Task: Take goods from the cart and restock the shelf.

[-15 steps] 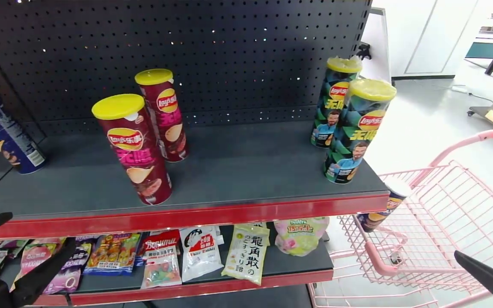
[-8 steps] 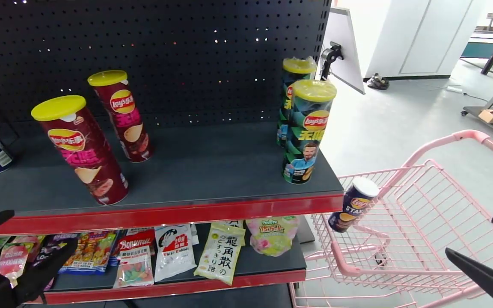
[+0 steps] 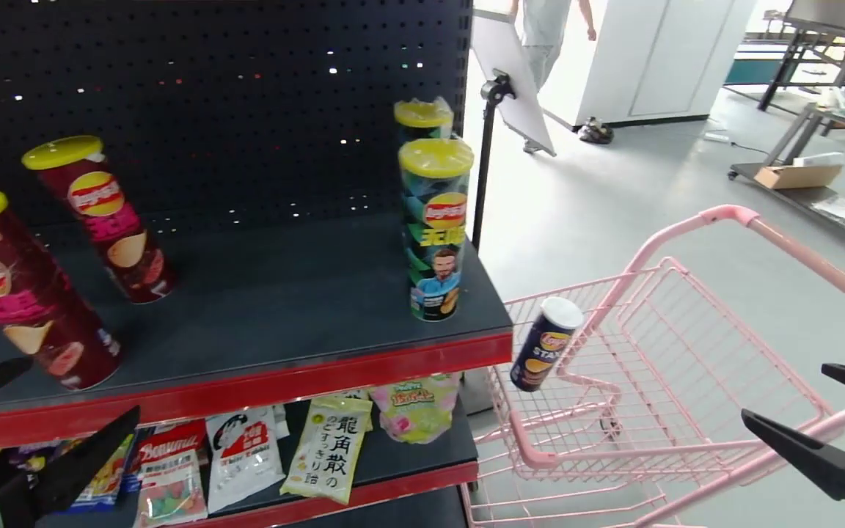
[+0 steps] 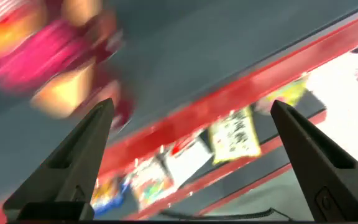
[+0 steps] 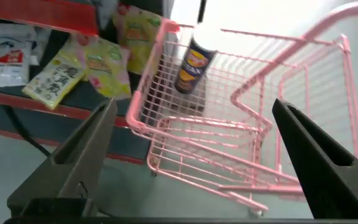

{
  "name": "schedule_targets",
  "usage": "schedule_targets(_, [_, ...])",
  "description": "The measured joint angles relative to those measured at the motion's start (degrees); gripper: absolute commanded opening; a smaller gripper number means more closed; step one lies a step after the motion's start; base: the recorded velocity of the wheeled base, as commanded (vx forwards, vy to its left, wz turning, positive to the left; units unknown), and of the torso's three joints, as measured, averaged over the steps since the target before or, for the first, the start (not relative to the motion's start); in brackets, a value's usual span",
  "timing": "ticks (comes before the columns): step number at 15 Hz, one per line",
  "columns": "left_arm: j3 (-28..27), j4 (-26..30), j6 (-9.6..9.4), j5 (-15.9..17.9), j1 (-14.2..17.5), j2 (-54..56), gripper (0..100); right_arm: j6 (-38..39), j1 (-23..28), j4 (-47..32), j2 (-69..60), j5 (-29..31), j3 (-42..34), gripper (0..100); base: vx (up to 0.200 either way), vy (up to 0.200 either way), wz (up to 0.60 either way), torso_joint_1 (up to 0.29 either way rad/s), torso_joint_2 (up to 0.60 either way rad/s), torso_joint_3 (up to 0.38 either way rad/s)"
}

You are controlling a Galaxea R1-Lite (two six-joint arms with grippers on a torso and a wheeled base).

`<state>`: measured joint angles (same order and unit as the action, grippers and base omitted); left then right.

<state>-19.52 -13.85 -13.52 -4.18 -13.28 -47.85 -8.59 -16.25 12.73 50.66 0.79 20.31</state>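
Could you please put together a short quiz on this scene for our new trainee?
1. What is in the cart?
A) a blue can
B) a snack bag
C) a cardboard box
2. True or false: the right pincer is shut on a can.
3. How many green cans stand on the top shelf?

Key: 1 A; 2 false, it is open and holds nothing; 3 two, one behind the other.
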Motion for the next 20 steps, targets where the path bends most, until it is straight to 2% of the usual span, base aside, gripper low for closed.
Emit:
schedule_targets(1, [0.0,0.0,0.00,0.0,0.0,0.0,100,0.0,0.0,0.1,0.3,0.0,0.2,100,0.000,0.000,-0.60,0.002,0.00,0.002])
schedule_targets(11, [0.2,0.0,-0.11,0.0,0.0,1.3,100,0.0,0.7,0.2,3.1,0.1,2.3,100,0.000,0.000,0.00,-0.006,0.01,0.009])
schedule_targets(20, [0.8,0.1,-0.24,0.4,0.0,3.4,100,0.4,3.5,0.3,6.5,0.0,2.3,100,0.000,0.000,0.00,-0.147,0.40,0.251])
